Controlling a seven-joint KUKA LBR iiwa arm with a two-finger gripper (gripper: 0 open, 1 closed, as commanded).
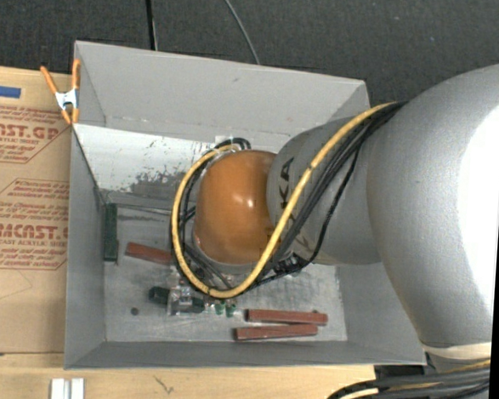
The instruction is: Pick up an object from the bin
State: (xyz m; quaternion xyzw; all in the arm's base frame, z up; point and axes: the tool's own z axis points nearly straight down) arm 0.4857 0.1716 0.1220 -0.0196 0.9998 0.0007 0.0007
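Hovering: gripper [181, 297] low over bin [223, 90] floor; you cannot tell its state.
Done: nothing visibly lifted.
Left: grasp, lift.

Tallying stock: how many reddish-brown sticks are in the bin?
3 reddish-brown sticks: one lies on the bin floor right of the green bar; two lie side by side near the front wall, lower right. The arm may hide more.

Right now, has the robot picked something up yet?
Not yet, it seems. Done: the arm's orange wrist is down inside the bin. In hand: nothing I can see lifted. Left: a grab and a lift; the brown sticks and green bar lie flat on the floor.
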